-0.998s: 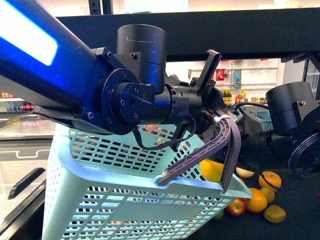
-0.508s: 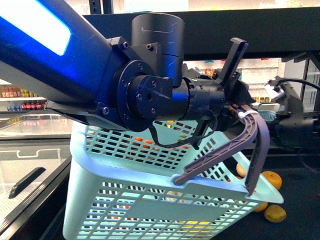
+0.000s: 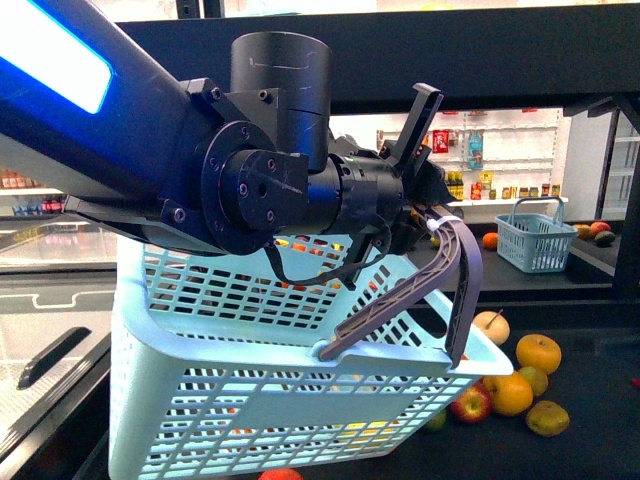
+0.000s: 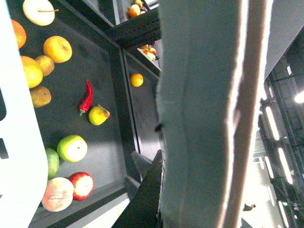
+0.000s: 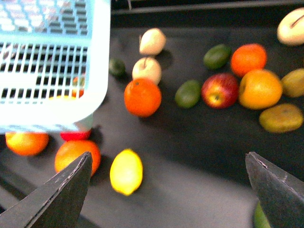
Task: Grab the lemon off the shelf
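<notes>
The smooth yellow oval lemon (image 5: 126,171) lies on the black metal shelf tray (image 5: 204,142), just beside the pale blue slotted plastic basket (image 3: 250,400). The right gripper (image 5: 167,156) hangs above, fingers spread wide. The left gripper (image 3: 432,215) is clenched round the basket's grey handle (image 3: 400,300). The lemon looks firm, light and waxy, best pinched across its narrow waist.

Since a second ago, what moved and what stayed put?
The right arm, which filled the front view's right side, has left that view, uncovering a small blue basket behind. The big light-blue basket swung right, then back left. The right gripper let a yellow fruit go into the big basket; the left gripper stays shut on its grey handle, and the fruit on the black shelf lies as before.
</notes>
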`<action>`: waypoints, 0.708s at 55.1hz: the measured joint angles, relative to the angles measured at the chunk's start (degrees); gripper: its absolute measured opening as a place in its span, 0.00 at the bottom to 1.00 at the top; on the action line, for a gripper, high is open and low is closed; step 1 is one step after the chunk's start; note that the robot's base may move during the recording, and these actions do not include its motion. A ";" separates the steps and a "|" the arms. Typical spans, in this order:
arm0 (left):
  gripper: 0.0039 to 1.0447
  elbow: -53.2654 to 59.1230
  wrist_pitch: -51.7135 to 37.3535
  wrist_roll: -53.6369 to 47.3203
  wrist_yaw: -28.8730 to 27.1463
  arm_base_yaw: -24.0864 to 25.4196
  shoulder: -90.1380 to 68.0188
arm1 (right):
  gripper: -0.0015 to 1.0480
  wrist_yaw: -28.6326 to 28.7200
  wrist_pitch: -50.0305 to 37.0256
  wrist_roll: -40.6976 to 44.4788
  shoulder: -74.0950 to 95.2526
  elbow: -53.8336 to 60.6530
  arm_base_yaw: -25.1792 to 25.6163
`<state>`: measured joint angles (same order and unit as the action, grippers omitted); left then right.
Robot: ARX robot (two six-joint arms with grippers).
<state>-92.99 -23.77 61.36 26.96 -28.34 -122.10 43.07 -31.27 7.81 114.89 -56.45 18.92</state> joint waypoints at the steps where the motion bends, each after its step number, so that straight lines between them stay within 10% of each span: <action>1: 0.06 0.00 0.00 0.04 0.02 -0.02 0.00 | 0.93 0.52 0.37 1.18 0.81 0.72 -0.37; 39: 0.06 0.00 0.00 0.00 -0.20 -0.15 0.00 | 0.93 -1.60 -4.98 22.18 24.15 -4.02 -14.64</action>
<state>-92.99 -23.77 61.36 26.76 -28.49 -122.10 41.47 -36.25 30.00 139.04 -60.47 4.27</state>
